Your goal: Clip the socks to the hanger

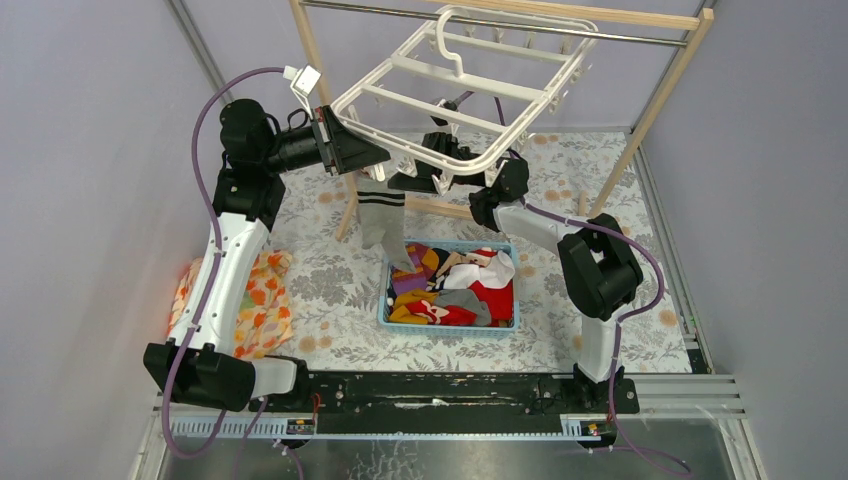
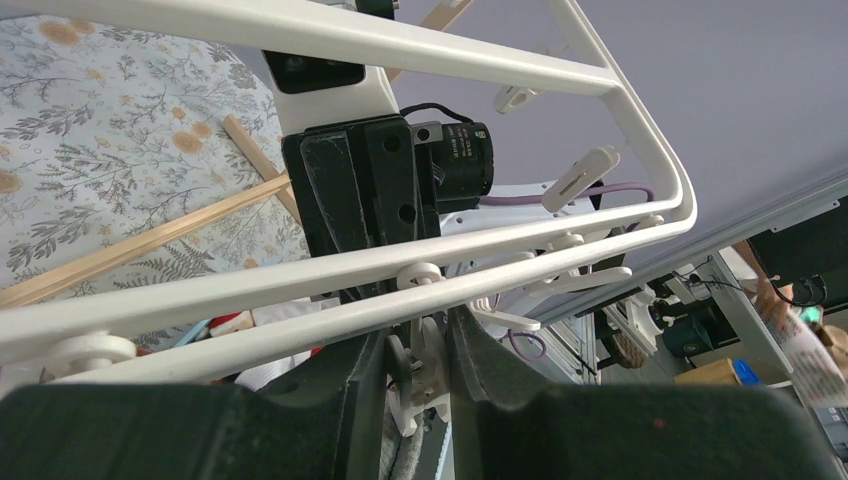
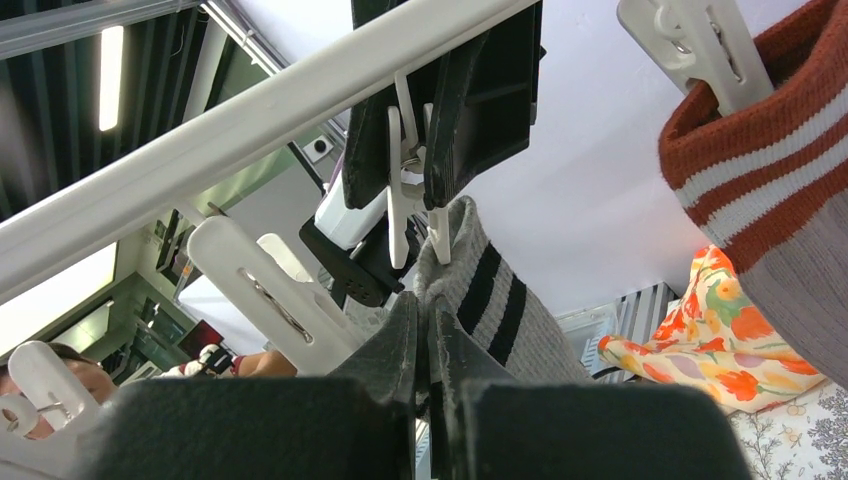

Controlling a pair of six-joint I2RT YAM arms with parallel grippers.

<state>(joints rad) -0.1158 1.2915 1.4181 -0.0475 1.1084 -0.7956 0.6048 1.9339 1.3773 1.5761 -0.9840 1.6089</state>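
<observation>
The white hanger point(image 1: 470, 85) hangs tilted from the rack's metal rod. My left gripper point(image 1: 375, 155) is at its near-left edge, shut on a white clip point(image 2: 432, 355) and squeezing it; the clip's jaws point(image 3: 415, 230) stand apart. My right gripper point(image 1: 405, 182) is under the frame, shut on a grey sock with black stripes point(image 3: 495, 300), and holds its cuff up at that clip's open jaws. A dark-red-and-white cuffed sock point(image 3: 760, 170) hangs from a neighbouring clip point(image 3: 695, 45). In the top view a grey sock point(image 1: 380, 220) hangs below the left gripper.
A blue basket point(image 1: 385, 300) of red, orange and purple clothes stands under the hanger. An orange floral cloth point(image 1: 262, 300) lies by the left arm. The pale wooden rack's legs point(image 1: 345, 205) and crossbar point(image 2: 150, 240) stand behind. Several free clips point(image 3: 265, 290) dangle from the frame.
</observation>
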